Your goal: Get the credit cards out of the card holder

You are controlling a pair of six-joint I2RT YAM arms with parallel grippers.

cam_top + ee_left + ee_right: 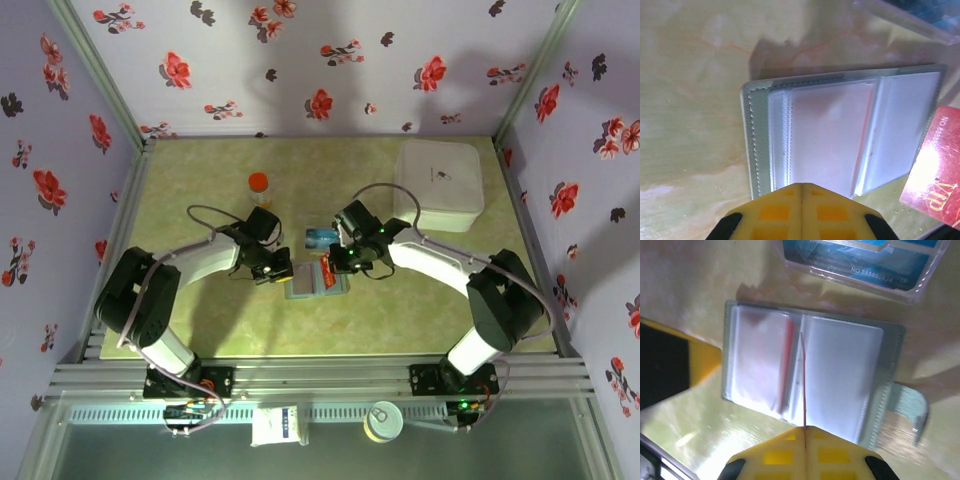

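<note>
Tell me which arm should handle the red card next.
Right. The right fingers are shut on the red card, edge-on above the card holder; the left fingers are shut at the holder's edge.

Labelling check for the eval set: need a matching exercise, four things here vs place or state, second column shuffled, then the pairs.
1 red card
2 blue card
3 card holder
4 white box

A lying open on the table
B far right corner of the table
C pinched in the right gripper
D inside clear plastic

Pairs: 1-C, 2-D, 3-A, 4-B
</note>
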